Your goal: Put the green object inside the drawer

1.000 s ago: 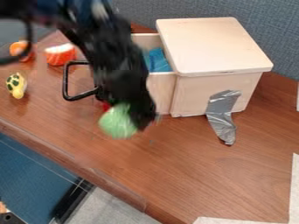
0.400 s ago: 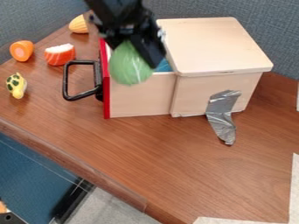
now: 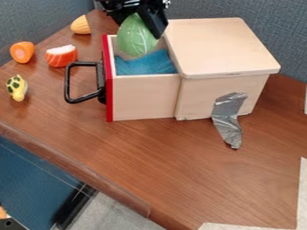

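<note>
At the top of the camera view, the black gripper (image 3: 141,20) is shut on the green object (image 3: 137,37), a rounded cabbage-like piece hanging below it. The green object is over the rear part of the pulled-out drawer (image 3: 144,98), in front of the drawer's back edge. This drawer has pale wooden sides, a red front and a black handle (image 3: 72,82) facing left. Blue cloth (image 3: 146,64) lies inside it, below the green object.
The drawer's wooden box (image 3: 219,47) has silver tape (image 3: 227,117) on its side. To the left lie an orange slice (image 3: 22,52), a salmon-like piece (image 3: 61,56), a spotted yellow toy (image 3: 17,87) and a yellow piece (image 3: 81,25). A grey-blue partition (image 3: 282,27) stands behind.
From low in front of the drawer, the gripper has moved up and back with the green object, which is now over the drawer opening. The drawer's red front and blue cloth have come into fuller view.
</note>
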`<state>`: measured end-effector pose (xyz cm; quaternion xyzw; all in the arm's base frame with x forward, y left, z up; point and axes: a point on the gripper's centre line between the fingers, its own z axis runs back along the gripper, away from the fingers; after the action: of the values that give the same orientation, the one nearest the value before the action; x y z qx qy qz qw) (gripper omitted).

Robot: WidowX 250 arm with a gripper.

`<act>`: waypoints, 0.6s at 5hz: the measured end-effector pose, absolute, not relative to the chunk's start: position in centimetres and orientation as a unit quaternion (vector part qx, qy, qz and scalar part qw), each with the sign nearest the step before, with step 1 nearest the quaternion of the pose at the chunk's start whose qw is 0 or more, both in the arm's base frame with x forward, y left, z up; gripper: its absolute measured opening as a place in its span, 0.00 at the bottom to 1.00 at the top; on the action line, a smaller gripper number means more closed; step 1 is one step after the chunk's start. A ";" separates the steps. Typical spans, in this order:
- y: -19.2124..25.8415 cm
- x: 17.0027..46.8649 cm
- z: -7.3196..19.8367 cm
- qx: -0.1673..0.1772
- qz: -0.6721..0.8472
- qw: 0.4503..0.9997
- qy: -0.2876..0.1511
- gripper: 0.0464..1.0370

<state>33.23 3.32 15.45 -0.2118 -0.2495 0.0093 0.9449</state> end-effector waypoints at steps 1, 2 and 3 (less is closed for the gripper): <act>4.3 34.9 14.7 -0.205 0.023 0.947 -0.247 0.58; 5.5 35.7 13.0 -0.194 0.030 0.951 -0.238 0.58; 6.7 36.0 11.8 -0.187 0.038 0.954 -0.233 0.58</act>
<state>36.00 6.68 11.84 -0.1869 -0.2328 0.0376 0.9537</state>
